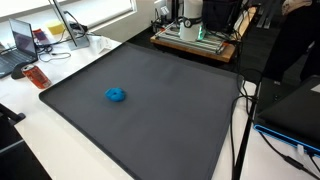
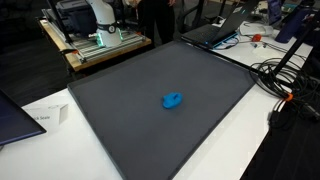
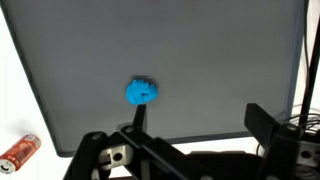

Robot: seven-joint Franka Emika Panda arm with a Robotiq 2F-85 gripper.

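A small crumpled blue object [image 1: 116, 95] lies near the middle of a dark grey mat [image 1: 170, 120], as both exterior views show [image 2: 173, 100]. In the wrist view the blue object [image 3: 142, 91] sits on the mat just above my left finger [image 3: 137, 118]. My gripper [image 3: 197, 112] hangs high over the mat's near edge, open, with nothing between its fingers. The gripper itself is out of sight in both exterior views; no part of my arm shows there either.
A red can [image 3: 20, 152] lies on the white table beside the mat, also seen in an exterior view [image 1: 37, 76]. Laptops [image 1: 20, 45] [image 2: 215, 30], cables [image 2: 285, 80] and a card [image 2: 45, 117] surround the mat.
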